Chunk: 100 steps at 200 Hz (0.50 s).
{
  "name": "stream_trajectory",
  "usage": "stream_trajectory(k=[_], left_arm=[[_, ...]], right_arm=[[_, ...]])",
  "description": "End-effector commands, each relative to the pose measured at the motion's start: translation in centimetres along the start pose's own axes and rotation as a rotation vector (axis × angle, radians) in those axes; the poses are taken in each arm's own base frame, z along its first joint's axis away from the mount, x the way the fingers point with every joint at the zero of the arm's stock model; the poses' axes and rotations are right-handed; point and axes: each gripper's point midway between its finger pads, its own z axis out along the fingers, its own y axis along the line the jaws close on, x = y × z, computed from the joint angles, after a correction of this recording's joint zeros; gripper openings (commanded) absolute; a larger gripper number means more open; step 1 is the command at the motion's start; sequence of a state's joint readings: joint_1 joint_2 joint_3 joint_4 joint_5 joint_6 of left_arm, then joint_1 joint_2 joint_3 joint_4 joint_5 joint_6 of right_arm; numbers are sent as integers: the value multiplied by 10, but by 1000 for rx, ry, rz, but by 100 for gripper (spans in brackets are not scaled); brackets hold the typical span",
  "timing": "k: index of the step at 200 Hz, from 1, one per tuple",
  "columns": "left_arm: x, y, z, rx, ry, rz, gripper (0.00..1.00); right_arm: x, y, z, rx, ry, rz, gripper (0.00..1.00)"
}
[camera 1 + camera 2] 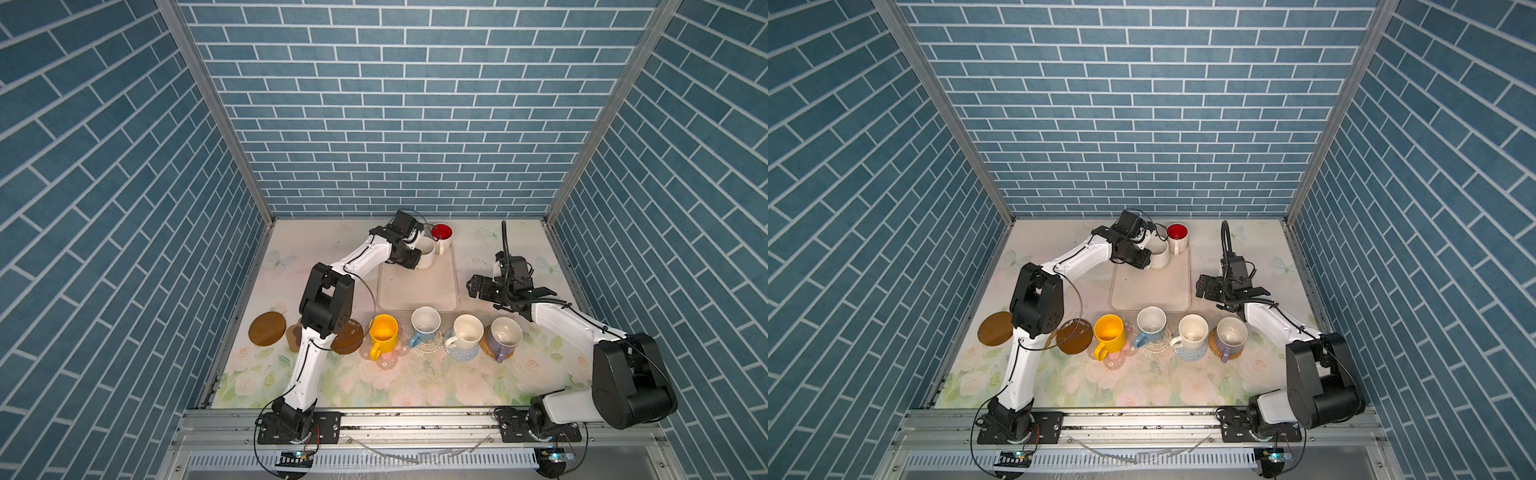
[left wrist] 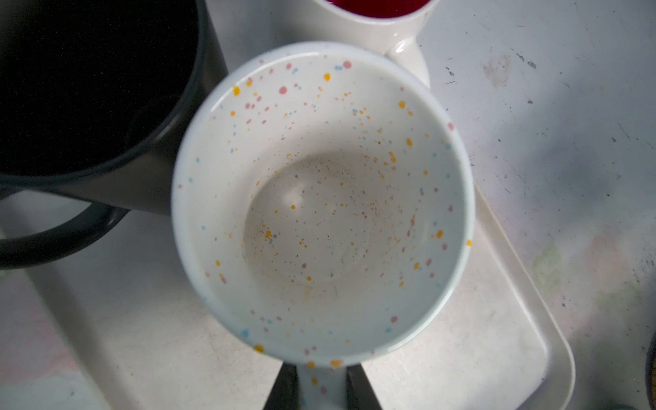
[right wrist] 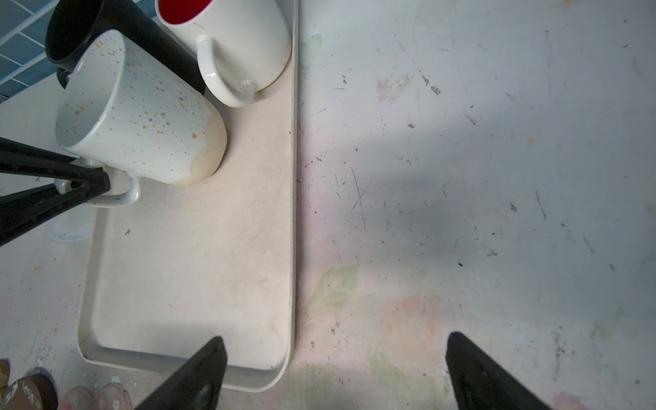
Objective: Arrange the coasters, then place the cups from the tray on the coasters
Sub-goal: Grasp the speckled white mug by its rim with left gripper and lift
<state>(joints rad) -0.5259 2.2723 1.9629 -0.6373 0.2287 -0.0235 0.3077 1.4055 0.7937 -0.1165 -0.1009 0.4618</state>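
My left gripper [image 2: 321, 383] is shut on the handle of a speckled cream-white cup [image 1: 426, 253] at the far end of the beige tray [image 1: 417, 286]. Next to it on the tray stand a white cup with a red inside [image 1: 441, 237] and a black cup [image 2: 88, 88], which the left wrist hides in both top views. My right gripper [image 3: 335, 372] hangs open and empty by the tray's near right corner. In front of the tray, a yellow cup [image 1: 383, 332], a light blue one [image 1: 425, 324], a cream one [image 1: 467, 330] and a lavender one [image 1: 505, 336] each sit on a coaster.
Two bare brown disc coasters [image 1: 267, 328] [image 1: 347, 338] and a brown paw coaster [image 1: 294, 334] lie at the front left, partly behind the left arm. Blue brick walls close in the table on three sides. A metal rail runs along the front edge.
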Motion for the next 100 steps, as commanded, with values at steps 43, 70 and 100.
stream_trajectory(k=[43, 70, 100], left_arm=[[-16, -14, -36, 4, -64, 22, 0], [-20, -19, -53, 1, -90, 20, 0], [-23, -26, -76, 0, -122, 23, 0]], right_arm=[[-17, 9, -17, -13, -46, -43, 97], [-20, 11, -23, -17, -56, -42, 97], [-24, 14, -31, -27, -76, -43, 96]])
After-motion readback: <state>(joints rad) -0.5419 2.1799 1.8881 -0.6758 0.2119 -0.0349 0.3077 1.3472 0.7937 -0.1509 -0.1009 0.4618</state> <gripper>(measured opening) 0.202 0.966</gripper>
